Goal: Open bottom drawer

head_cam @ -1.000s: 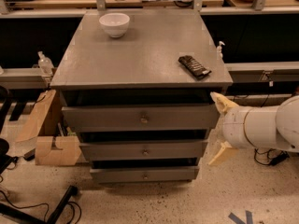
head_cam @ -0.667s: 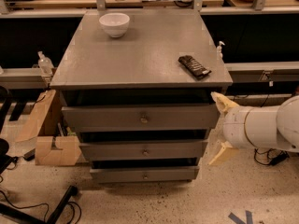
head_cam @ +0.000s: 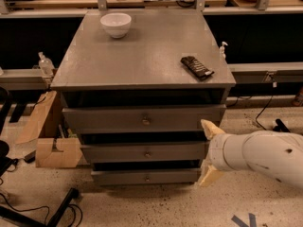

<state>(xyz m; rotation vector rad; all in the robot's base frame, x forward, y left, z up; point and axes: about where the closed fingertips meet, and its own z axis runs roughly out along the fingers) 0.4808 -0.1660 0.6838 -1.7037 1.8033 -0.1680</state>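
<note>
Gripper (head_cam: 209,152): cream-coloured, on a white arm (head_cam: 258,156) that enters from the right. Fingers spread wide, one above the other. The upper fingertip (head_cam: 211,128) is level with the top drawer (head_cam: 144,120); the lower one is level with the bottom drawer (head_cam: 147,176). The gripper sits just beside the right end of the middle drawer (head_cam: 147,152) and holds nothing.

Bottom drawer: lowest of three grey fronts, slimmest, with a small round knob (head_cam: 147,178) at centre. A dark gap runs above it. The gripper is off to its right, apart from the knob.

Desk (head_cam: 142,56): grey, flat-topped, housing the three drawers.

On the desk: white bowl (head_cam: 116,24), far left; dark flat packet (head_cam: 197,67), near the right edge.

Floor, left of the desk: cardboard box (head_cam: 53,151).
</note>
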